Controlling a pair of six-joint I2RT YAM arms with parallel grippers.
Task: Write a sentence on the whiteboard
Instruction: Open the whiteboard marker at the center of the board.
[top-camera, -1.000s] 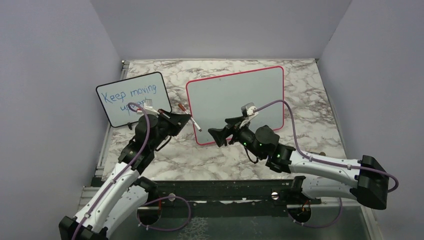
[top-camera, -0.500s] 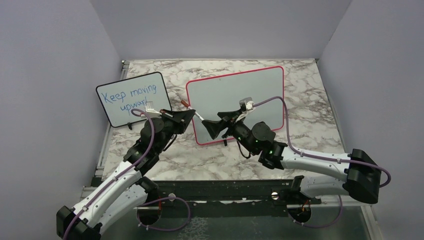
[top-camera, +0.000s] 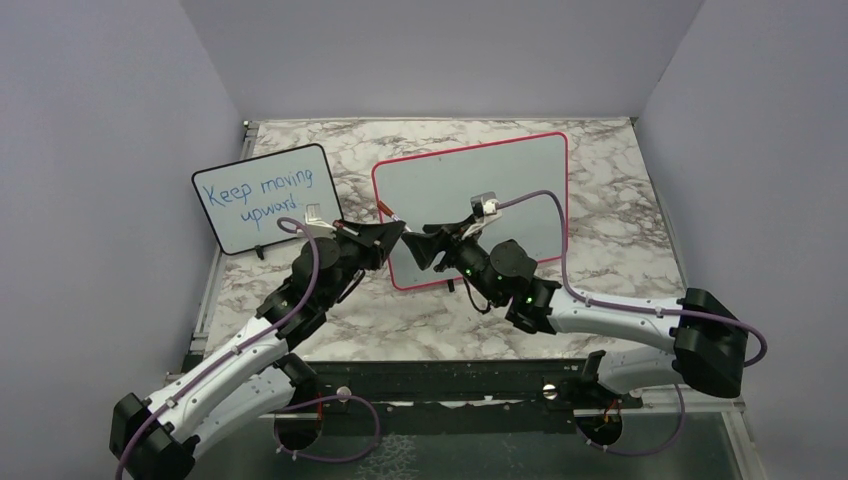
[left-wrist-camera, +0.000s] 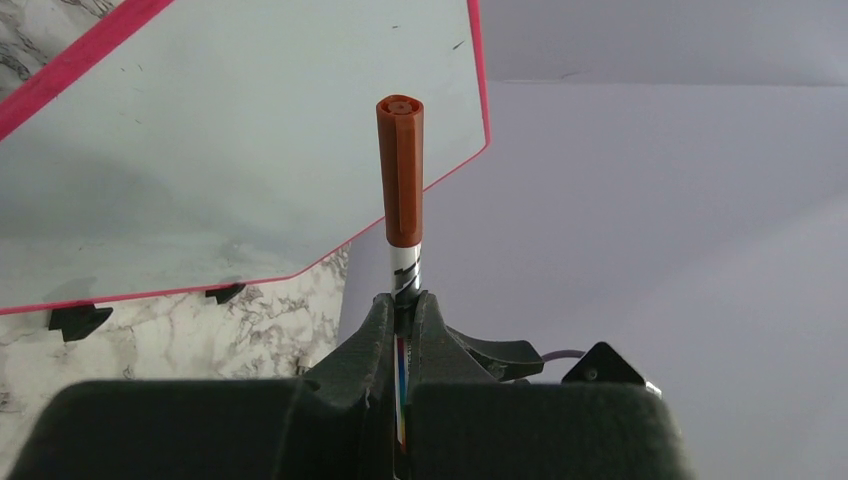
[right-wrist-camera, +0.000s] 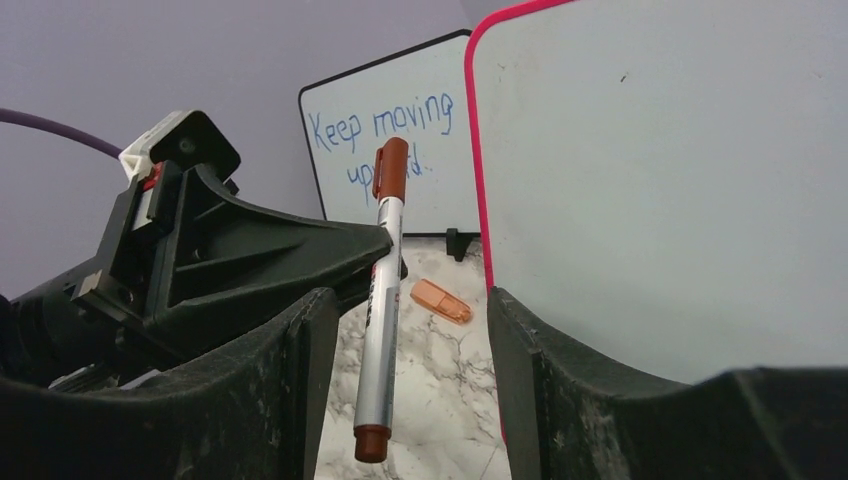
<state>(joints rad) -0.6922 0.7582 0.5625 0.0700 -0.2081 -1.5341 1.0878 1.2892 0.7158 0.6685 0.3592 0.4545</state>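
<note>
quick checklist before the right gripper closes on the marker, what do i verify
1. Left gripper shut on the marker barrel: ok.
2. Marker lies between the right gripper fingers, jaws open with a gap on both sides: ok.
3. Marker ready to write: not ok, the brown cap is on its far end.
4. Whiteboard standing on its feet and blank: ok.
5. What the small orange piece on the table by the board is: cannot tell.
</note>
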